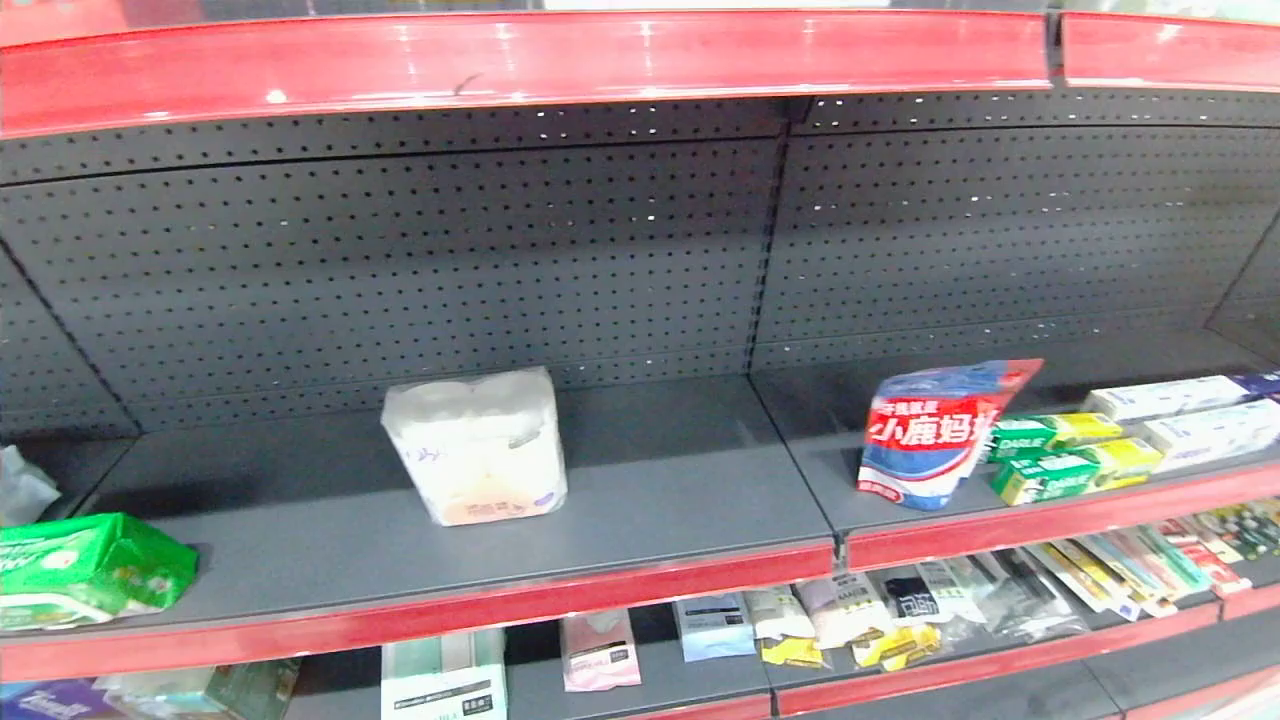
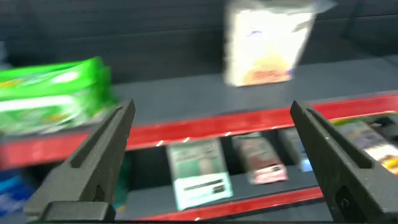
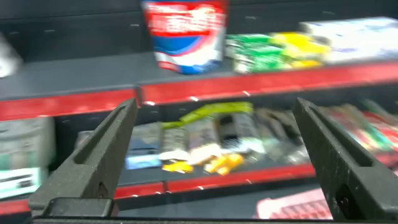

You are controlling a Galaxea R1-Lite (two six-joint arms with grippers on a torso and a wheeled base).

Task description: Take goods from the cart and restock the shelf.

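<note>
A white tissue pack [image 1: 477, 446] [image 2: 267, 40] stands near the middle of the grey shelf [image 1: 650, 500]. A green pack [image 1: 85, 568] [image 2: 53, 93] lies at the shelf's left end. On the right section a red, white and blue pouch [image 1: 935, 435] [image 3: 185, 31] stands beside green and yellow boxes [image 1: 1075, 455] [image 3: 273, 50]. My left gripper [image 2: 211, 109] is open and holds nothing, out in front of the shelf's red edge, below the tissue pack. My right gripper [image 3: 216, 106] is open too, nothing between its fingers, in front of the red edge below the pouch.
White boxes [image 1: 1190, 415] lie at the far right of the shelf. The lower shelf [image 1: 700, 680] holds several small packets. A red-edged upper shelf [image 1: 520, 60] overhangs. Bare shelf room lies on both sides of the tissue pack.
</note>
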